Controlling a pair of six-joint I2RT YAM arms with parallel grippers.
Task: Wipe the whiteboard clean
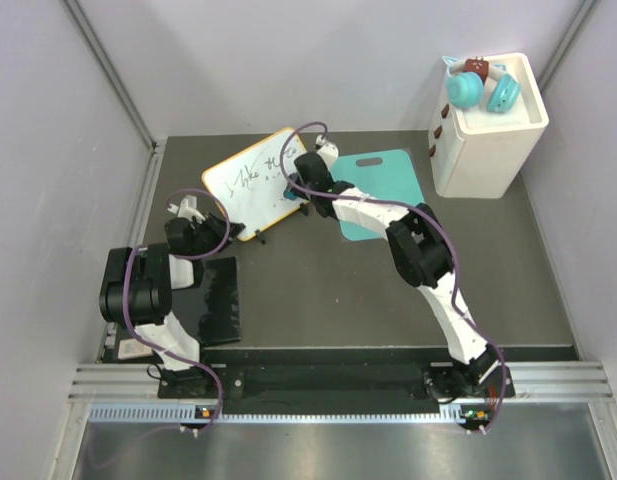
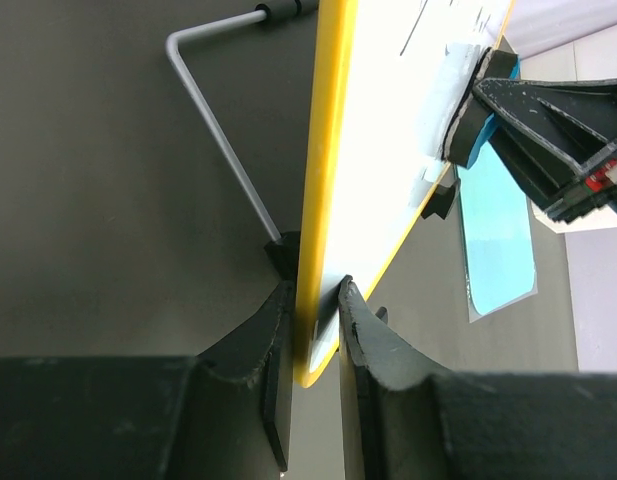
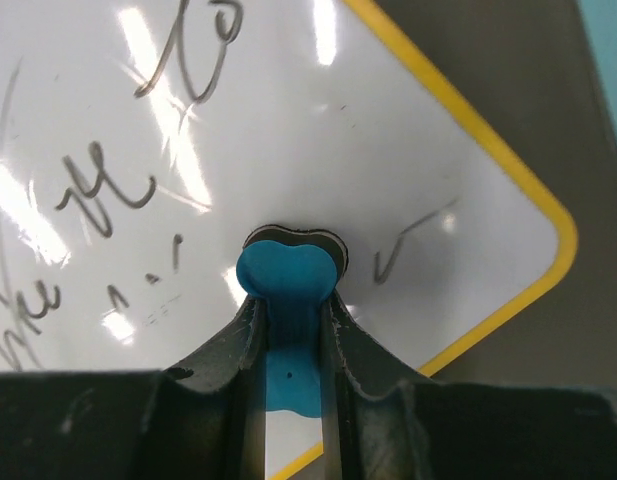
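Note:
The whiteboard (image 1: 246,182), white with a yellow-orange frame and black handwriting, stands tilted at the back left of the table. My left gripper (image 1: 214,232) is shut on its lower edge; in the left wrist view the jaws (image 2: 316,292) pinch the yellow frame (image 2: 326,150). My right gripper (image 1: 293,192) is shut on a blue eraser (image 3: 284,272) and presses its dark pad flat against the board (image 3: 288,120), near a stray stroke (image 3: 413,240) by the board's corner. The eraser also shows in the left wrist view (image 2: 466,118). Writing (image 3: 98,190) lies to the eraser's left.
A teal cutting board (image 1: 386,185) lies right of the whiteboard. A white box (image 1: 488,135) with teal objects on top stands at the back right. A black mat (image 1: 214,300) lies by the left arm. The board's wire stand (image 2: 216,135) rests behind it.

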